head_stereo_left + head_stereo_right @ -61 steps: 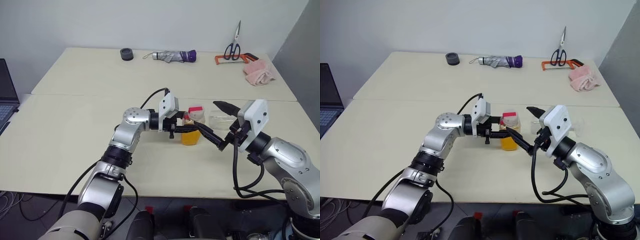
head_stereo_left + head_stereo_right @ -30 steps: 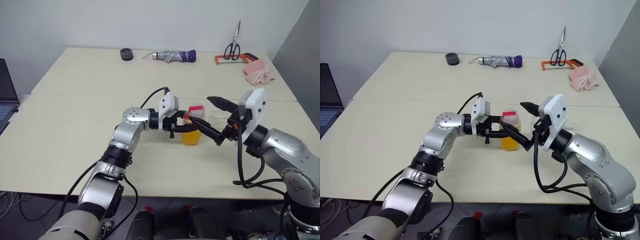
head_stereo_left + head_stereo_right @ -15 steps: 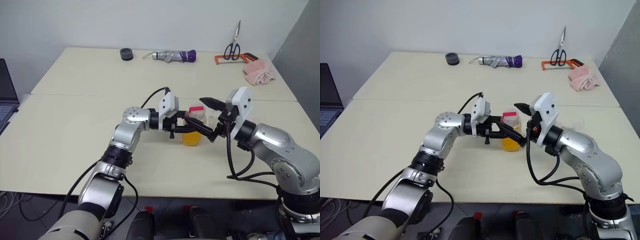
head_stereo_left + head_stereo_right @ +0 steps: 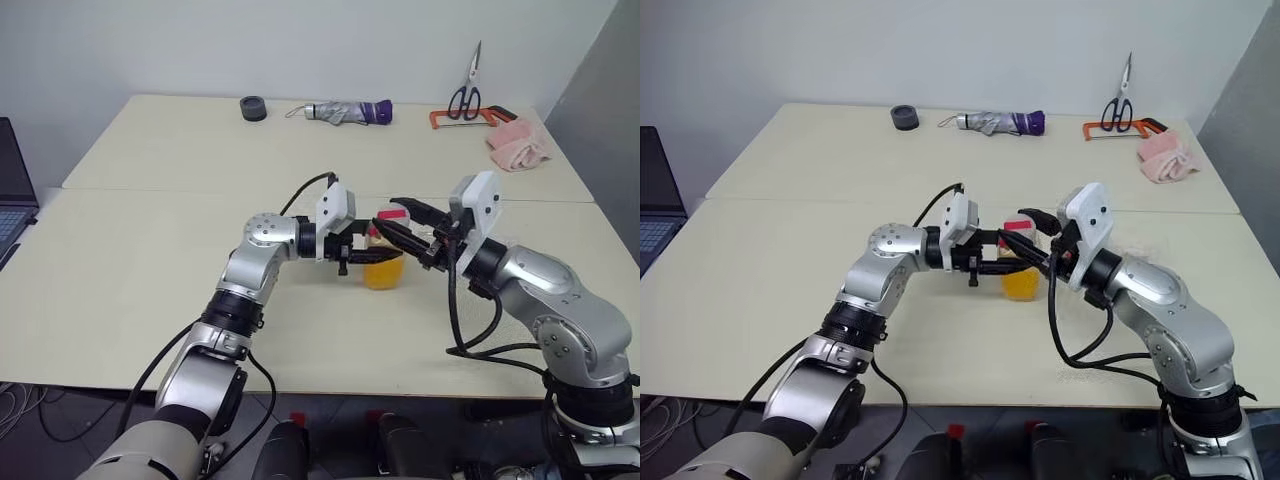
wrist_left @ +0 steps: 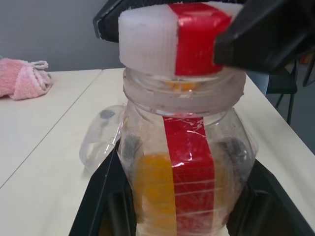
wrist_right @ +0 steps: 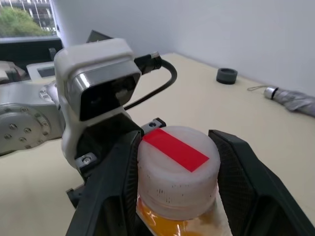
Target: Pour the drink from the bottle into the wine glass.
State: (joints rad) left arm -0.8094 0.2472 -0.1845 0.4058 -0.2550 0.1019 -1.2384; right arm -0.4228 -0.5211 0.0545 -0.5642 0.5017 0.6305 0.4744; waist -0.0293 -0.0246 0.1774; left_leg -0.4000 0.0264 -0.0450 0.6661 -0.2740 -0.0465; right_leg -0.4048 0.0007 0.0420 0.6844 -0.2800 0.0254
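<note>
The bottle (image 5: 184, 162), light, thin-walled and slippery, is sitting clamped in the left gripper (image 4: 362, 254) while the right gripper (image 6: 174, 189) is bracketing its ribbed cap (image 6: 178, 169), jaws part-closed, contact unclear.

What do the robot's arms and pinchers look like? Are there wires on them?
Both arms are shiny silver metal with black rings at the joints. A white boxy camera block sits on each wrist. The left gripper and the right gripper each have two pointed black fingers. Black cables loop loosely along both arms.

Glossy clear plastic bottle (image 5: 184, 162); ribbed cap (image 6: 178, 169); matt table (image 4: 150, 270)
</note>
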